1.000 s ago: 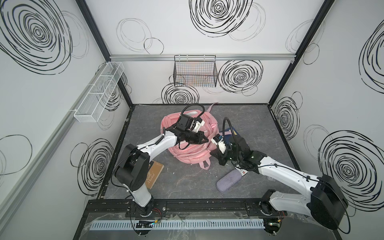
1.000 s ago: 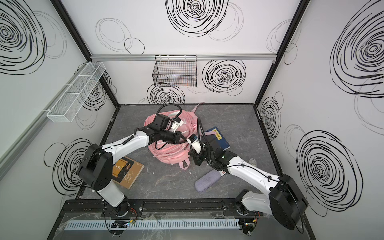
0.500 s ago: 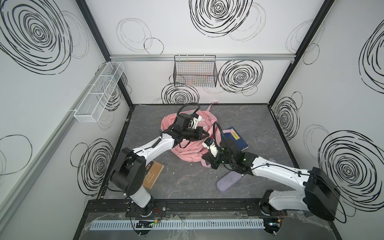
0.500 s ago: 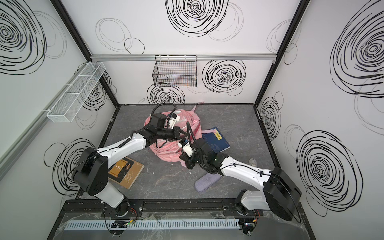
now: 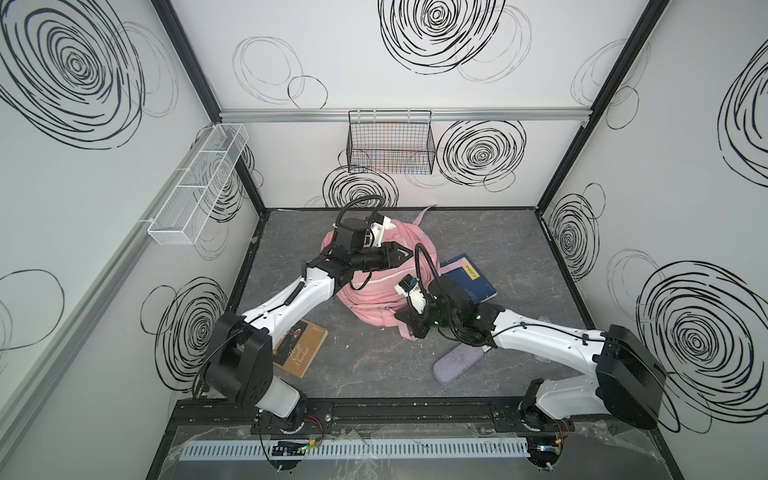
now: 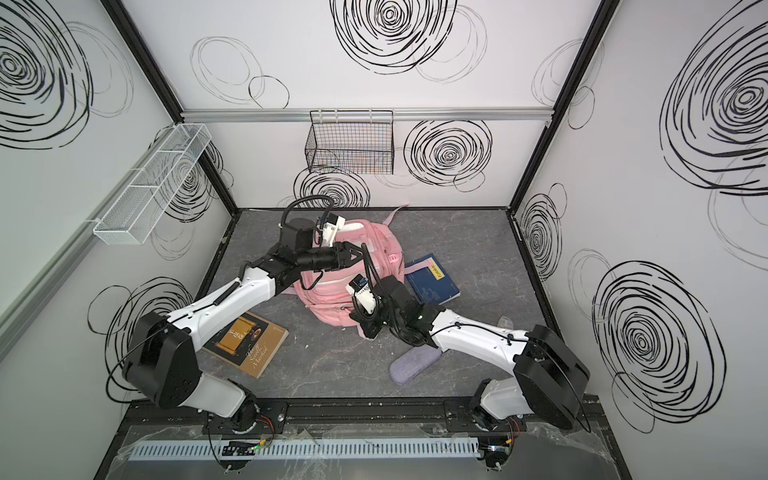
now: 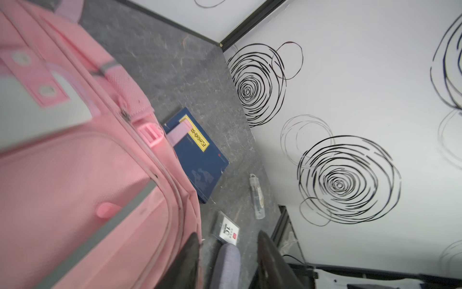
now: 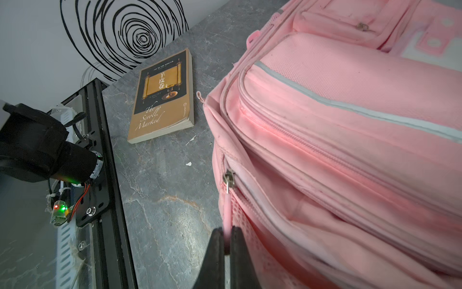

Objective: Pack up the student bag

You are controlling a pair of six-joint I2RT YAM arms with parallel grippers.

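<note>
Zip work looks like the step in hand. The student bag [image 5: 374, 303] lies front pockets up in the middle of the grey table [image 5: 478, 232], with a blue notebook [image 5: 471, 280] just beside it, a brown book [image 5: 301, 345] toward the left arm's base and a grey-lilac pouch [image 5: 457, 365] under the right arm.

The right gripper [image 8: 226, 240] is clamped tight on the pink pull tab [image 8: 227, 212] that hangs from a zip slider [image 8: 228, 176] at the bag's near corner. The left gripper [image 7: 227, 235] stands partly open over the bag's far side with nothing between its 2 fingers – 1 finger sits close against the pink fabric, though contact is hard to confirm.

To do this well, I would pull the tab along the line of the zip track rather than away from the bag; a sideways tug would likely drag the whole soft bag instead of moving the slider. The free gripper should pinch or press fabric near the track to brace against the pull. A slow pull suits the thin tab – it could slip from the jaws.
</note>
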